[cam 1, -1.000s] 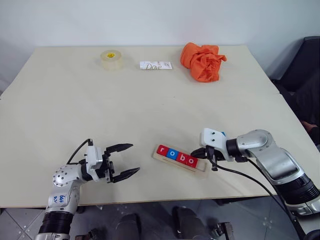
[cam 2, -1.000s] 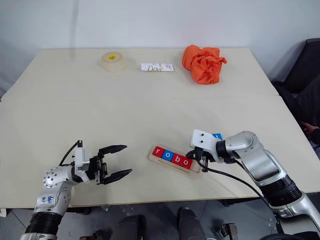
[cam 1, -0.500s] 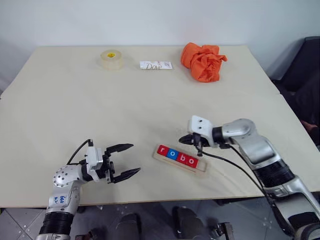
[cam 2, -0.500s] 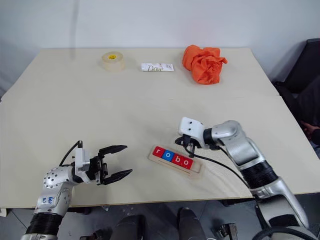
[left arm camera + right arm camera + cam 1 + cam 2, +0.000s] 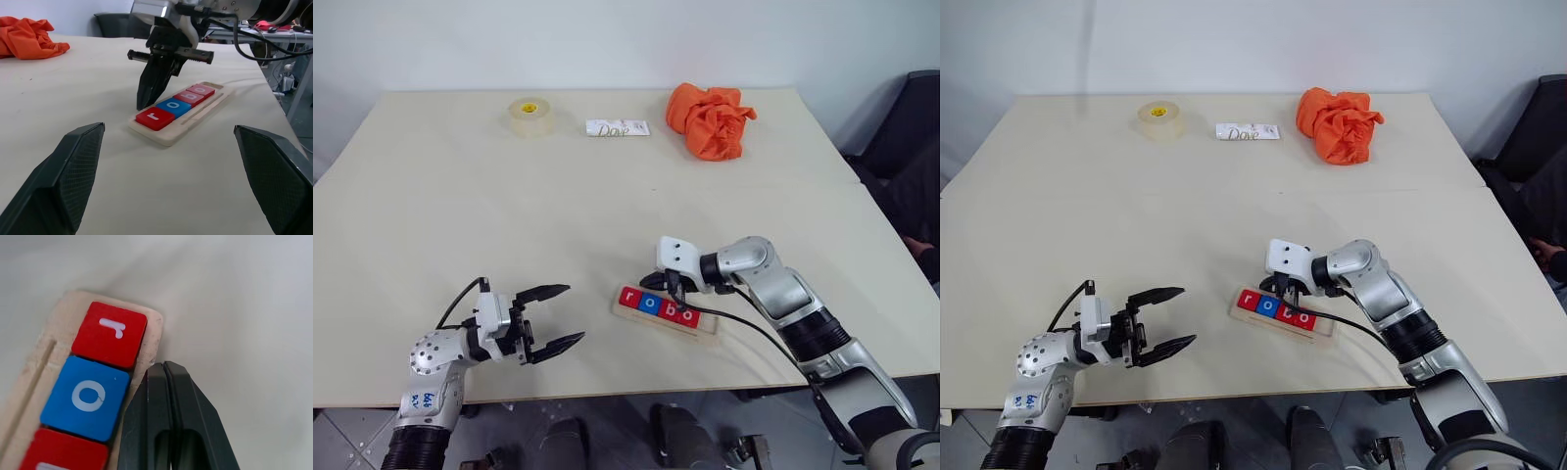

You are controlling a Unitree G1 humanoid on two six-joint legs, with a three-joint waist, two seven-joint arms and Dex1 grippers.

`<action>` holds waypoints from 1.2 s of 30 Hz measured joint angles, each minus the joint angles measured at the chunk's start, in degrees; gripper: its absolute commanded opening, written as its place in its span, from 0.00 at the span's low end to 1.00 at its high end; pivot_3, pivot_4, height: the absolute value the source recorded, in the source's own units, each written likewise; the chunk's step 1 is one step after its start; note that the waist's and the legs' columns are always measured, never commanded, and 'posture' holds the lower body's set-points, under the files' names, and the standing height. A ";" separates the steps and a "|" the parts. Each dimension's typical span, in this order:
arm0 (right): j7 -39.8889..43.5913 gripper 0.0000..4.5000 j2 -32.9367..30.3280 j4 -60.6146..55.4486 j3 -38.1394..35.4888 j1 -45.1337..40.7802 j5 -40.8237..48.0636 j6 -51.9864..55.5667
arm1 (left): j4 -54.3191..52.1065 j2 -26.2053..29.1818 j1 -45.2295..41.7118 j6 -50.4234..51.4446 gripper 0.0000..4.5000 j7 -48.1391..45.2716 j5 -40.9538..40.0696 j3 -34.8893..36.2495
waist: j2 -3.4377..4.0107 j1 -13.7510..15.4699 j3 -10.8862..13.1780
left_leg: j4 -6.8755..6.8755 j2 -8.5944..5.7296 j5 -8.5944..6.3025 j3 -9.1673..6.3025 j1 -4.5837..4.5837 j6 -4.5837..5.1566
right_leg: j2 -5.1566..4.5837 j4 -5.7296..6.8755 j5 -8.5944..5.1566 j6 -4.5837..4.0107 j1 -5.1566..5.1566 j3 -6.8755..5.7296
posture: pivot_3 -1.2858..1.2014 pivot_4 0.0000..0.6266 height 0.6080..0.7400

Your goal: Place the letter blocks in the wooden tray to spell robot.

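Right tool (image 5: 1278, 286) pressed together, tip at the wooden tray (image 5: 1324, 333) rim beside r block (image 5: 1249, 301). I nudge gently, with a slight turn. Left tool (image 5: 1167, 319) spread, idle.

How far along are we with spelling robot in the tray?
Four letter blocks, r, o, b, o, sit in the wooden tray. The right end effector is shut and empty, its tip beside the tray's r end. The left end effector hangs open, apart. The t is left: the last slot is bare.
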 measured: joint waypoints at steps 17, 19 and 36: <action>1.83 0.01 -0.75 -3.21 0.01 1.04 0.92 0.61 | 0.32 -0.29 -1.21 0.01 1.00 0.19 0.01 -0.26 | 0.00 -0.03 0.00 | -0.01 -0.01 -0.01 -0.01 0.01 -0.01 | -0.06 -0.01 -0.02 -0.03 0.00 -0.02 | 0.52 0.24 1.00; 1.27 0.01 -0.54 -3.08 0.01 1.10 0.73 0.60 | 0.37 -0.47 -1.27 -0.01 1.00 0.18 0.01 -0.30 | 0.00 -0.03 0.00 | -0.01 0.00 -0.01 -0.01 0.01 -0.01 | -0.06 -0.01 -0.01 -0.03 0.00 -0.02 | 0.52 0.24 1.00; 2.36 0.01 0.95 -3.06 0.62 2.64 0.45 0.21 | 0.46 -0.49 -1.31 -0.04 1.00 0.18 0.02 -0.54 | 0.00 -0.02 0.00 | -0.02 -0.01 -0.01 -0.01 0.01 -0.02 | -0.07 0.00 -0.02 -0.04 0.00 -0.06 | 0.52 0.24 1.00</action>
